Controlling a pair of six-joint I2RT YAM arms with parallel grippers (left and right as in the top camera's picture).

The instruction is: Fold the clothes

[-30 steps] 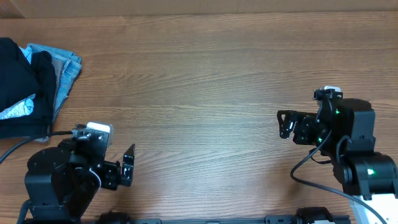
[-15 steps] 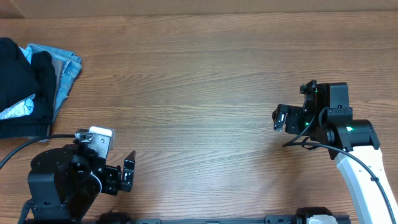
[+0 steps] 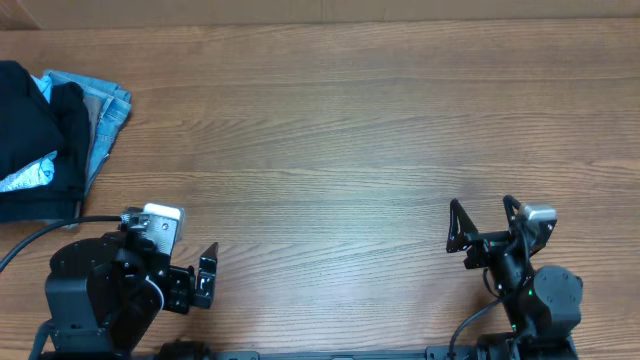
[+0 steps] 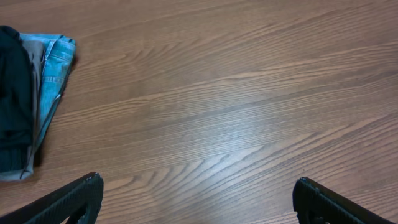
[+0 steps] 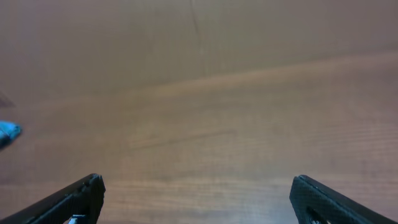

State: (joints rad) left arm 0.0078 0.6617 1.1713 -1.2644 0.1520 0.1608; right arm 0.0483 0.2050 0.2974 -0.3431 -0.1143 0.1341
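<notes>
The black garment [image 3: 30,130] lies bunched at the far left edge of the table, on top of other folded clothes, partly cut off by the frame. It also shows in the left wrist view [image 4: 12,106]. My left gripper [image 3: 207,272] is open and empty at the front left, well apart from the garment; its fingers [image 4: 198,185] frame bare wood. My right gripper [image 3: 482,210] is open and empty at the front right, far from the garment; its fingers [image 5: 196,183] show only wood between them.
A grey-blue denim folded piece [image 3: 108,108] and a light-blue garment [image 3: 28,176] lie under the black one; the denim also shows in the left wrist view [image 4: 53,68]. The wooden table [image 3: 330,130] spreads between the arms. A cable [image 3: 40,228] runs to the left arm.
My right arm has pulled back from the right side to the table's front edge and now points its open gripper away from me. The left arm shifted back only slightly.
</notes>
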